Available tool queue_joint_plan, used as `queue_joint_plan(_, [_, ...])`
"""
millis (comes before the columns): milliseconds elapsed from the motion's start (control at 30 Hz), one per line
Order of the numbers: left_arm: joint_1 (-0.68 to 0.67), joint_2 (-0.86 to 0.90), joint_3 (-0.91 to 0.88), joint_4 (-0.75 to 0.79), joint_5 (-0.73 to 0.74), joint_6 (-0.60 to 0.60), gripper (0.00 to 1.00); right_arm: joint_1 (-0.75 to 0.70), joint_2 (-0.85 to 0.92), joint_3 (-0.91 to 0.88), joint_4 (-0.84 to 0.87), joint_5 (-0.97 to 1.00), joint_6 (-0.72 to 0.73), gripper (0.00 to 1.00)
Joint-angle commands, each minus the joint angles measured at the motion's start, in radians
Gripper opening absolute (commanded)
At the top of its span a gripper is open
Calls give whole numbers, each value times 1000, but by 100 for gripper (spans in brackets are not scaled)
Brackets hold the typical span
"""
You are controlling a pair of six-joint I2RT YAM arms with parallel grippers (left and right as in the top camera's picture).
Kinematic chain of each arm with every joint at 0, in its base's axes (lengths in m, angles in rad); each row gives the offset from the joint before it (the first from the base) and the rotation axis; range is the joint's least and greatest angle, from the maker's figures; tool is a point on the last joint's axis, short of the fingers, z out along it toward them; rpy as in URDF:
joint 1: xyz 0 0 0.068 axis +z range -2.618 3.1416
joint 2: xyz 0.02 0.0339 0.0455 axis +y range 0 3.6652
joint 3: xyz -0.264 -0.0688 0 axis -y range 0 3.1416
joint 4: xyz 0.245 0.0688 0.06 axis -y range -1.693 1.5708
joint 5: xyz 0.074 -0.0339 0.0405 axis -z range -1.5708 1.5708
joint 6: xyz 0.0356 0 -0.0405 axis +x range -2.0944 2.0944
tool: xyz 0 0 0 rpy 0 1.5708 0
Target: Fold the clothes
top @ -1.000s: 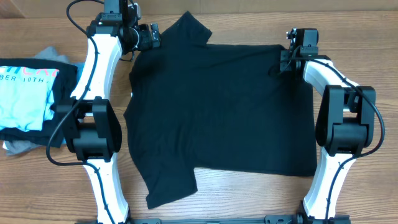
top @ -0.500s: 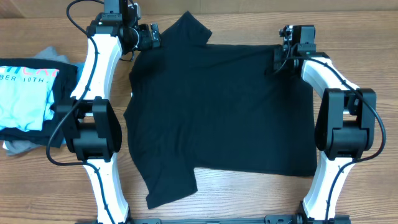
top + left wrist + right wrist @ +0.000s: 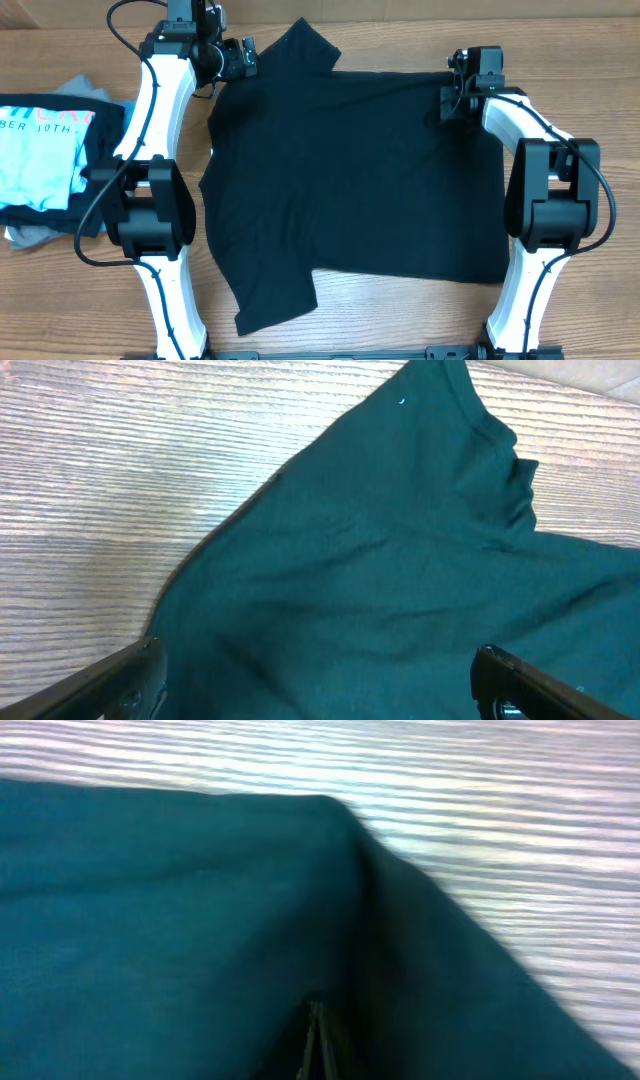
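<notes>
On the wooden table (image 3: 400, 40), between the arms, the black T-shirt (image 3: 350, 180) is spread flat. Left gripper (image 3: 315, 685) is held wide apart above its far left sleeve; right gripper (image 3: 313, 1042) is pinched onto fabric at the far right corner.

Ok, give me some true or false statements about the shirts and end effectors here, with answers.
1. The black T-shirt lies spread out on the table. True.
2. The left end effector is shut on a sleeve. False: it is open, holding nothing.
3. The right end effector is shut on the black T-shirt's edge. True.
4. The light blue T-shirt hangs from the right end effector. False: it lies beside the left arm.
</notes>
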Motion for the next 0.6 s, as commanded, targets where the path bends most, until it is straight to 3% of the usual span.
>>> queue_joint_plan(0, [3,-24,12,0,11,-14,100,-27,16,2,2,60,-19,4])
queue_joint_plan(133, [3,-24,12,0,11,-14,100,-52,16,2,27,75,-36,4])
queue_joint_plan(333, [3,-24,12,0,11,-14,100,-85,16,2,161,260,-109,4])
queue_joint_plan(567, [3,-24,12,0,11,-14,100,-87,14,29,227,382,-114,29])
